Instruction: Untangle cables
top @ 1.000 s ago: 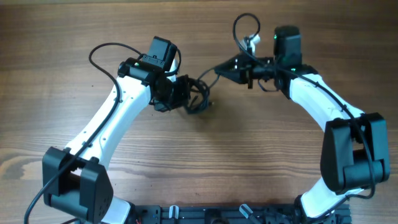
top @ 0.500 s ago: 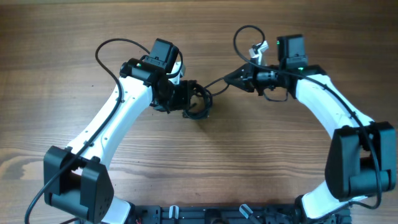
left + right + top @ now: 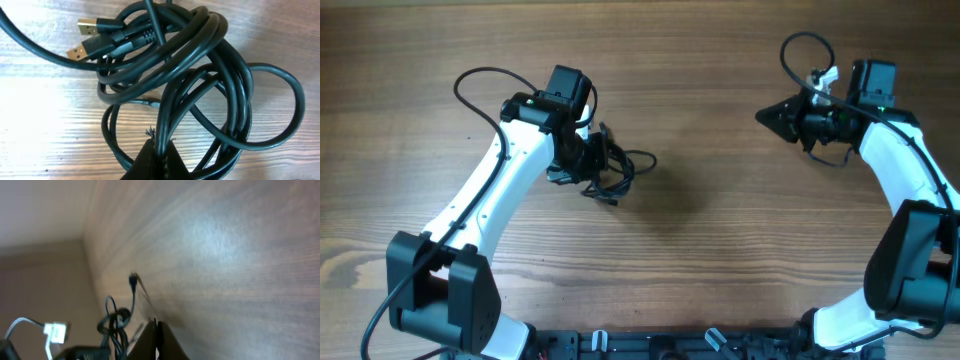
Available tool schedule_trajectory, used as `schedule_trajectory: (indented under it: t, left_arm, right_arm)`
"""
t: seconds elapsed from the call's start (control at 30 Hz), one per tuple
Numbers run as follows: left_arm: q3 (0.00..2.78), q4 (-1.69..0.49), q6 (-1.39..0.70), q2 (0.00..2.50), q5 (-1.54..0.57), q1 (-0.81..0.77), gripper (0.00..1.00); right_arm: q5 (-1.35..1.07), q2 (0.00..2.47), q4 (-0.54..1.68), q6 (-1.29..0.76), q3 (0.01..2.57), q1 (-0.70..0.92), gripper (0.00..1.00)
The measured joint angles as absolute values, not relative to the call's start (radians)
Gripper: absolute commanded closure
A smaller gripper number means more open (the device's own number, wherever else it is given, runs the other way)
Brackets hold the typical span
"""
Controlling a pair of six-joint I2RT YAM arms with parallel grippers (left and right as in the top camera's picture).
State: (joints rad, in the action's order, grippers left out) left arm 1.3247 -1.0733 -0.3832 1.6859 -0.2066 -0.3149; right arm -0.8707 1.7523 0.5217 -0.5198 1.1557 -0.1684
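Note:
The cables [image 3: 623,166] are a tangled bundle of thin black cords held above the wood table, just right of my left gripper [image 3: 592,163]. In the left wrist view the cables [image 3: 200,75] fill the frame in overlapping loops, with two gold USB plugs [image 3: 86,36] at the upper left. My left gripper [image 3: 160,152] is shut on one strand of the bundle. My right gripper [image 3: 765,115] is far to the right, shut, with nothing seen between its jaws [image 3: 156,324]. The right wrist view shows the cables [image 3: 117,322] far off, one plug end [image 3: 133,279] sticking out.
The thicker black arm wires loop [image 3: 800,50] above the left arm [image 3: 480,85] and above the right wrist. The wooden table [image 3: 720,240] lies open between the two arms. The arm bases stand at the front corners.
My right gripper has pulled far to the right, and the strand that stretched from it to the bundle is gone. My left gripper shifted slightly left with the bundle.

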Motion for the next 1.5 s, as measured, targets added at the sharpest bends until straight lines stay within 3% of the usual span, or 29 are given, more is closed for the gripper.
schedule_trajectory:
  t: [0.07, 0.3, 0.7, 1.13, 1.5]
  left_arm:
    - [1.325, -1.044, -0.391, 1.686, -0.238, -0.315, 0.96]
    - [1.325, -0.975, -0.416, 1.686, -0.367, -0.315, 0.96]
    - [1.325, -0.899, -0.576, 1.686, -0.392, -0.315, 0.96]
    - [1.325, -0.899, -0.635, 1.686, -0.481, -0.315, 0.96]
    - [1.325, -0.881, -0.642, 1.686, -0.464, -0.363, 0.96]
  right_arm:
    - [-0.875, 1.748, 0.580, -0.472, 1.156, -0.139, 0.78]
    - [-0.945, 1.688, 0.614, -0.390, 1.156, 0.067, 0.64]
    - [-0.821, 1.599, 0.546, -0.559, 1.156, 0.379, 0.63]
    - [-0.705, 1.600, 0.538, -0.663, 1.156, 0.405, 0.60]
    - [-0.668, 1.628, 0.477, -0.697, 1.156, 0.404, 0.64]
